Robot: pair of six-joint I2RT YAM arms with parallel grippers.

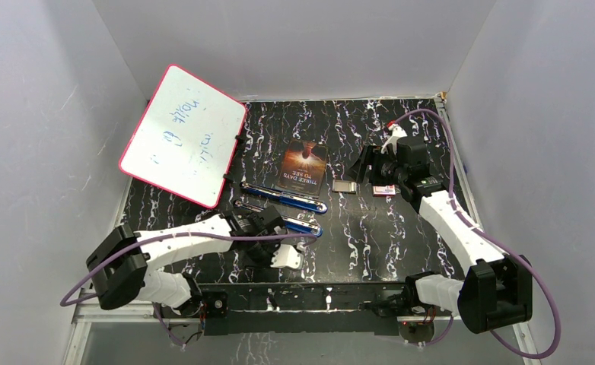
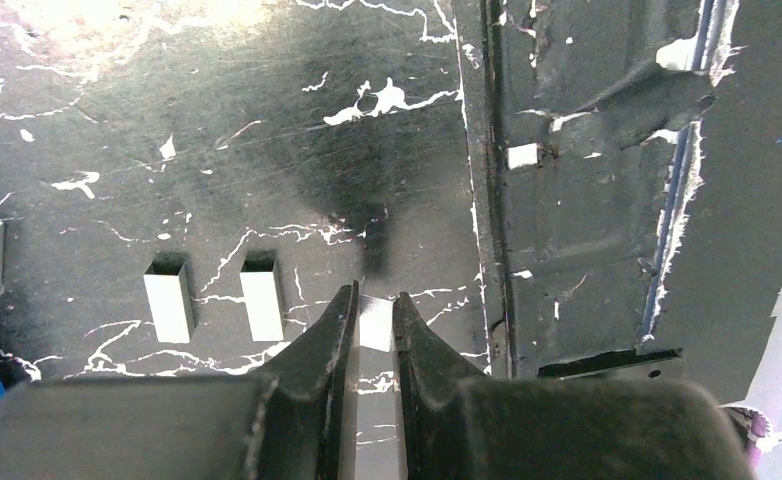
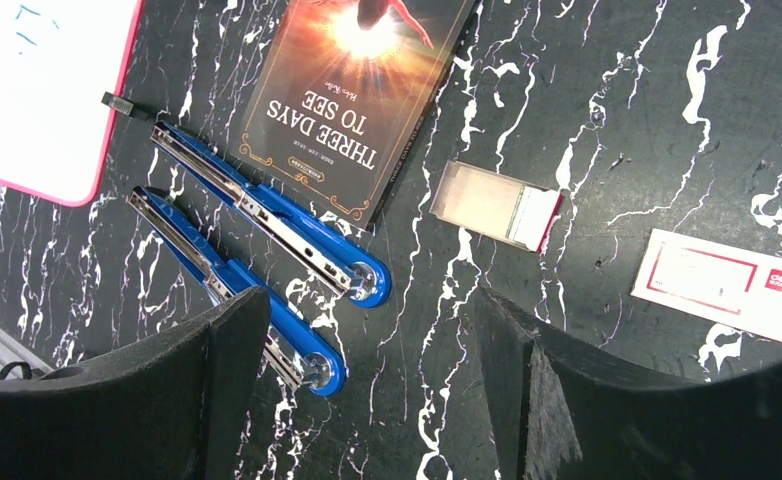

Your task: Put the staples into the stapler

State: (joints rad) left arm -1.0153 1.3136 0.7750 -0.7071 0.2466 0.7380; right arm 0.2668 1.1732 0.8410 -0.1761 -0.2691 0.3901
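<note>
Down by the near edge of the bench [image 2: 267, 120], close to its middle, the left tool [image 2: 375, 296] was closed on a staple strip [image 2: 375, 328], the silvery piece pinched between its two dark fingers. Two more staples [image 2: 170, 302] lay farther in from the edge, side by side but apart, and another strip showed at the border of the wrist view. The right tool [image 3: 367, 300] hung over the far right of the bench, jaws spread wide and holding nothing. Two blue staplers lay parallel with metal rails exposed, the farther stapler [image 3: 287, 225] just beside a book [image 3: 357, 90], the nearer stapler [image 3: 217, 270] close by. Right of the book sat a small tray [image 3: 482, 200] and a red-and-white box [image 3: 717, 285]
</note>
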